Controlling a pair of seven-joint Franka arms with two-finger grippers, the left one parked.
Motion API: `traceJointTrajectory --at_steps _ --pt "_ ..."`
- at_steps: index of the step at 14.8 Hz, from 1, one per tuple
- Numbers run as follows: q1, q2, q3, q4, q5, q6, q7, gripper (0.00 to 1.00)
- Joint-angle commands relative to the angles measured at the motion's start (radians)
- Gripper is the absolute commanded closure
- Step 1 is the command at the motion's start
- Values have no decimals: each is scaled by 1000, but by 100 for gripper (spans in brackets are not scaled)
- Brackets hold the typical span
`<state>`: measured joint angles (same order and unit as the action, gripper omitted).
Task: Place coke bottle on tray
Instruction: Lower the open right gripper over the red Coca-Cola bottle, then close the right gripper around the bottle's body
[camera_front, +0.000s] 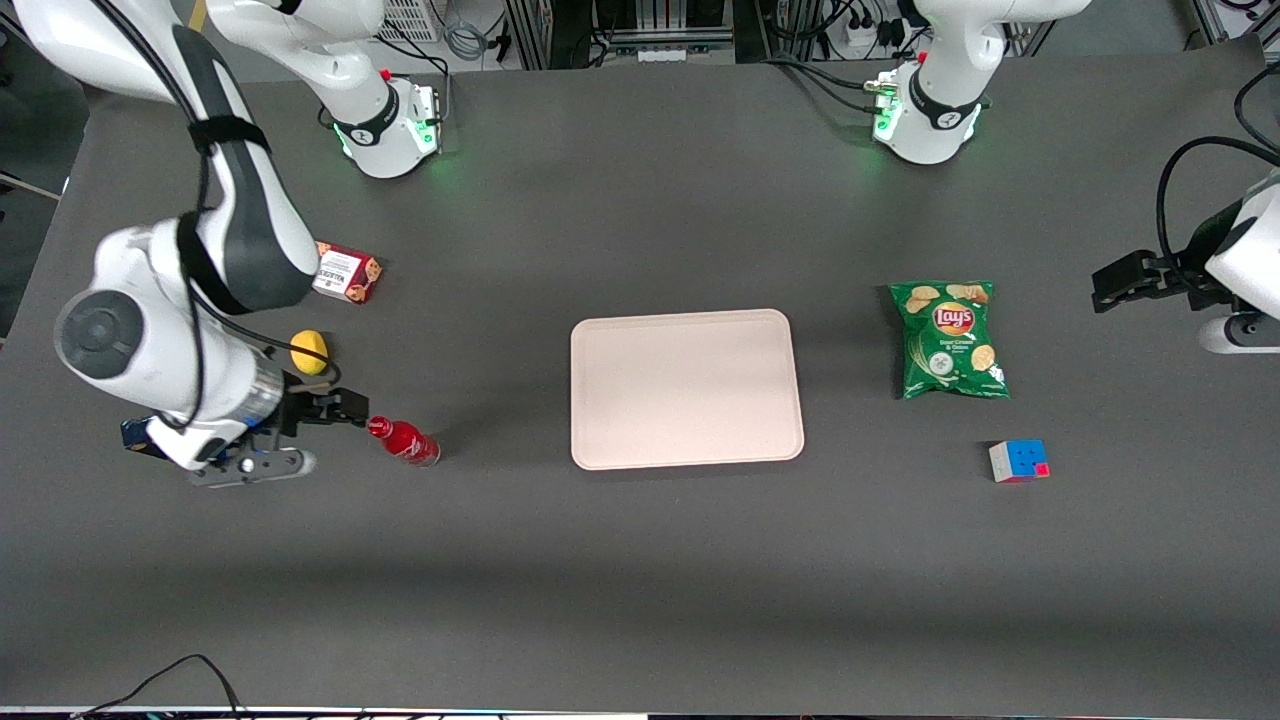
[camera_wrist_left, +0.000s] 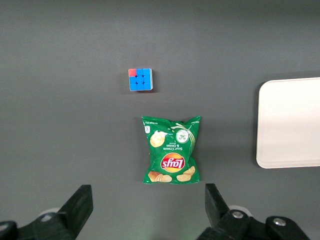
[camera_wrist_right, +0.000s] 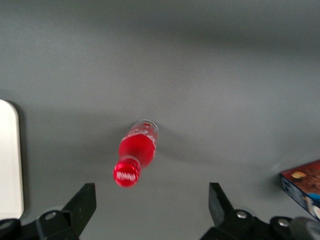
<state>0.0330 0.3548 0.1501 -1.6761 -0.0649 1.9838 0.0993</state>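
Note:
The coke bottle (camera_front: 403, 441) is small and red with a red cap, and stands on the dark table toward the working arm's end. In the right wrist view the coke bottle (camera_wrist_right: 136, 152) shows from above, cap nearest the camera. My right gripper (camera_front: 325, 437) hovers beside the bottle's cap, on the side away from the tray. The gripper (camera_wrist_right: 152, 202) is open and empty, its fingers wide apart and not touching the bottle. The pale pinkish-beige tray (camera_front: 686, 388) lies flat at mid-table with nothing on it. Its edge shows in the right wrist view (camera_wrist_right: 7, 160) and in the left wrist view (camera_wrist_left: 290, 122).
A red cookie box (camera_front: 345, 272) and a yellow round object (camera_front: 309, 352) lie farther from the front camera than the bottle. A blue-edged box (camera_wrist_right: 305, 187) lies partly under my arm. A green Lay's bag (camera_front: 948, 338) and a colour cube (camera_front: 1018, 460) lie toward the parked arm's end.

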Motion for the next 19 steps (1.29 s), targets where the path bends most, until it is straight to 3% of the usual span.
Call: traceJointTrajectory --at_steps 1,14,15,19 --pt "18 50 13 -14 -41 56 60 0" --pt "16 53 13 -155 -42 213 62 0" --pt "18 53 13 -155 -42 213 62 4" --pt "18 52 14 -155 -42 213 60 48"
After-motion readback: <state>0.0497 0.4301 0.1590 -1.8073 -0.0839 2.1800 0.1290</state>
